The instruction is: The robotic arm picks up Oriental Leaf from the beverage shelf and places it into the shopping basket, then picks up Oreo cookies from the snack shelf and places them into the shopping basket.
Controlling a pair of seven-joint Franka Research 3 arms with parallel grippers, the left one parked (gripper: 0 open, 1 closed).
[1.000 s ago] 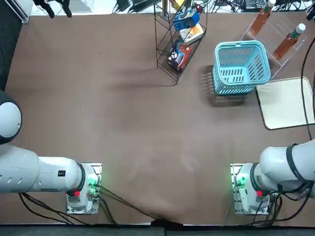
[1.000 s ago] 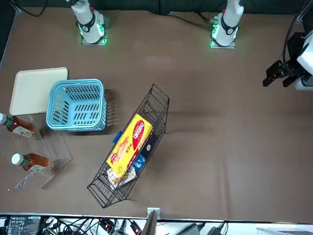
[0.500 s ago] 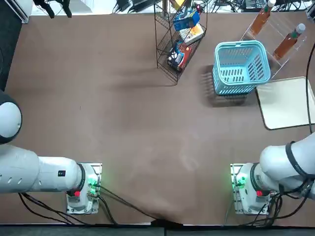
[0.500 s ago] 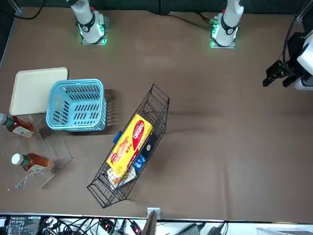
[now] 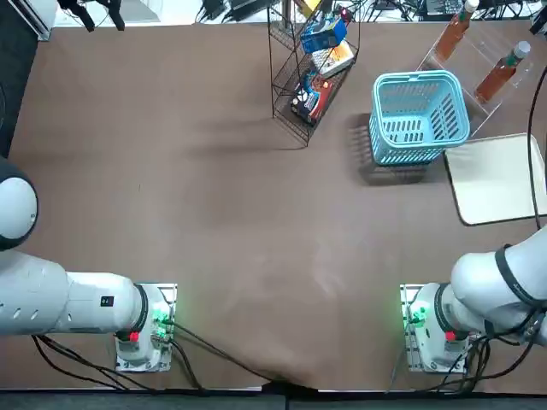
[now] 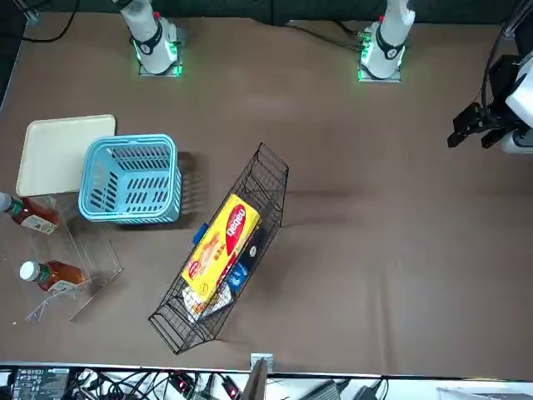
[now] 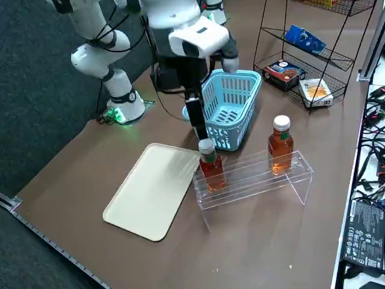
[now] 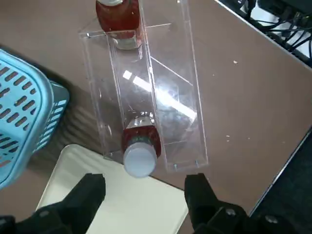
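Starting at the robot's side: the right arm (image 5: pixel 487 290) is mounted by the desk's near edge and reaches out over the right side. Its gripper (image 8: pixel 146 183) is up in the air on the tray's side of the clear stand, fingers spread wide with nothing between them. From the wrist view, one bottle's white cap sits just past the fingertips.

Farther out there's the pale flat tray (image 5: pixel 496 179), toward the desk's right edge. The turquoise basket (image 5: pixel 419 120) is just beside it, and it's got nothing in it.

Past those, toward the desk's far right corner, is the clear stepped stand (image 7: pixel 252 177) with both red-brown tea bottles on it. The nearer bottle (image 7: pixel 212 168) is at the tray end, and the other bottle (image 7: pixel 281 144) is farther over toward the desk's far edge.

Over by the far edge, left of the basket, is the black wire rack (image 5: pixel 286 85). The blue Oreo packet (image 7: pixel 305 39) is on its middle tier, with a yellow pack (image 6: pixel 221 248) above, and a dark red box (image 7: pixel 284 73) and an orange-and-white box (image 7: pixel 316 91) on the tier below.
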